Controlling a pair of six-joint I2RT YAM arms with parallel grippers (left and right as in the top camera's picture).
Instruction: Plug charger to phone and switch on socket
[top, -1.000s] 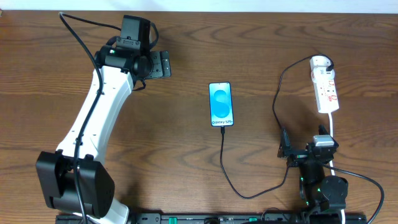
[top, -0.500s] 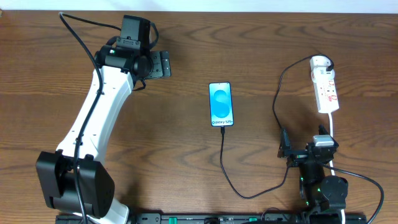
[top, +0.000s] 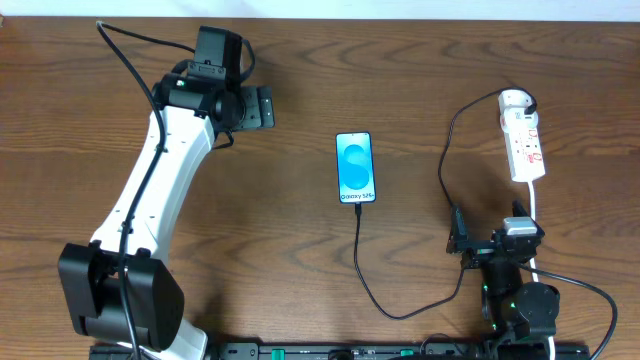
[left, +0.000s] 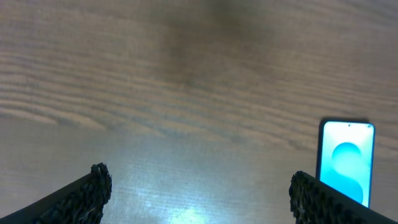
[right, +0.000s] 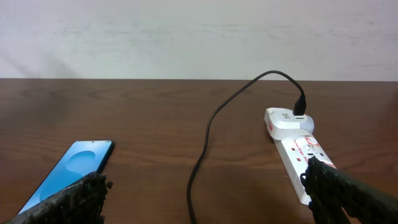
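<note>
Left gripper (left: 200, 180) sits far left, fingers spread wide, empty. Right gripper (right: 205, 177) sits near right, also spread, holding nothing.

Phone (top: 355, 167) lies flat at centre, screen up. Charger (top: 357, 240) meets its near end, loops nearward, then climbs past the right gripper to the socket (top: 526, 145) at far right. Whether the tip is seated: cannot tell.

Risk, as I judge it: the cable runs just beside the right gripper. A reach for the switch may snag it, tugging the tip loose or dragging the phone. The light strip may also skid under a push.

Table (top: 80, 120) is dark wood grain with some glare. Pale wall (right: 186, 37) behind.
</note>
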